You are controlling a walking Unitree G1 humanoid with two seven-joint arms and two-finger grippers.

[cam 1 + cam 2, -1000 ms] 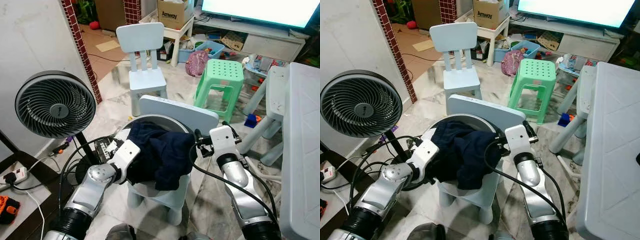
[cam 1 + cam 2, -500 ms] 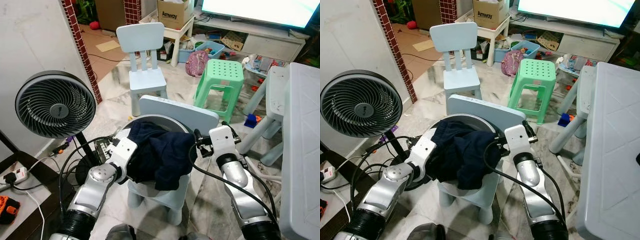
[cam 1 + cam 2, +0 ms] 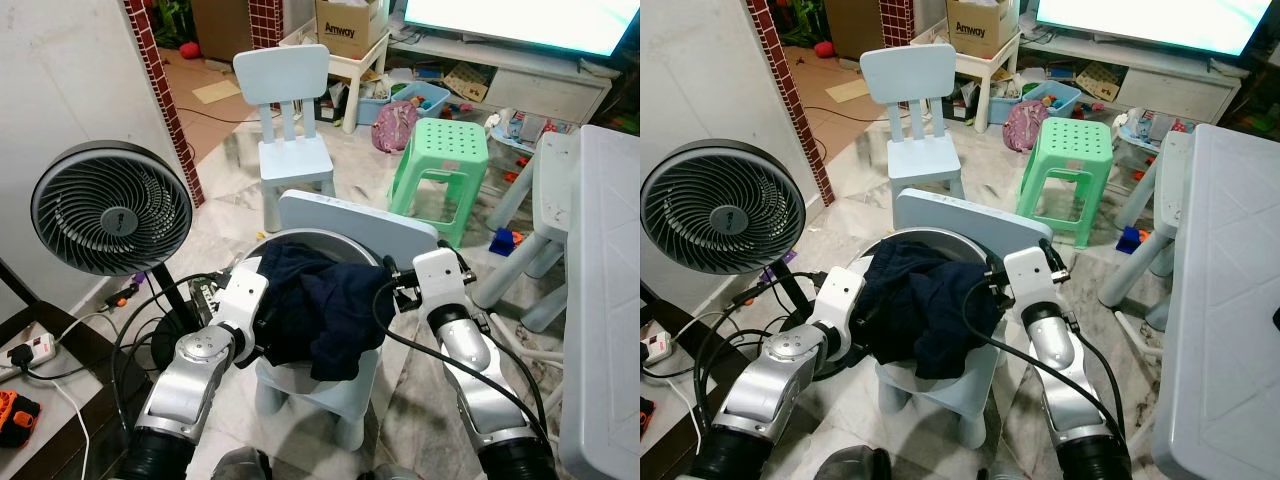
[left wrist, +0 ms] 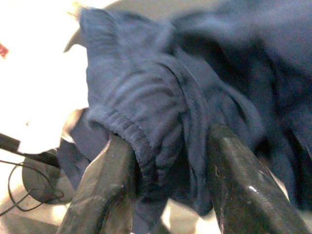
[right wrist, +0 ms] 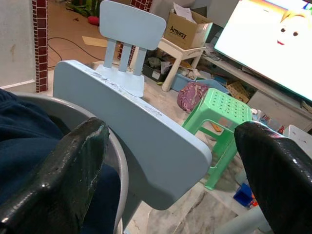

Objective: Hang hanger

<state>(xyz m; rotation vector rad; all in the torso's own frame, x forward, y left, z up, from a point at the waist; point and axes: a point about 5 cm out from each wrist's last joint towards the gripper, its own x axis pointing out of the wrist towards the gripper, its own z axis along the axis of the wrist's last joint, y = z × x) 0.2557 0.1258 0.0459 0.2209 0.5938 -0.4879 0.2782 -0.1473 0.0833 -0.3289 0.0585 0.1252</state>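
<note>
A dark navy garment (image 3: 320, 305) lies heaped in a grey basin (image 3: 330, 238) that sits on a small pale blue chair (image 3: 360, 225) right in front of me. My left gripper (image 4: 170, 195) is pushed into the garment's left edge; its fingers (image 4: 105, 190) stand apart with a bunched fold of the cloth between them. My right gripper (image 5: 170, 180) is open at the basin's right rim, beside the chair back, with nothing held. In the eye views its tips (image 3: 385, 285) touch the garment's right edge.
A standing fan (image 3: 110, 208) is close on my left, with cables and a power strip (image 3: 30, 350) on the floor below it. A second pale blue chair (image 3: 290, 110) and a green stool (image 3: 440, 150) stand behind. A white table (image 3: 600, 300) runs along my right.
My left gripper has stayed at the garment's left edge. My right gripper has shifted slightly left toward the basin. The garment and the chair have stayed put.
</note>
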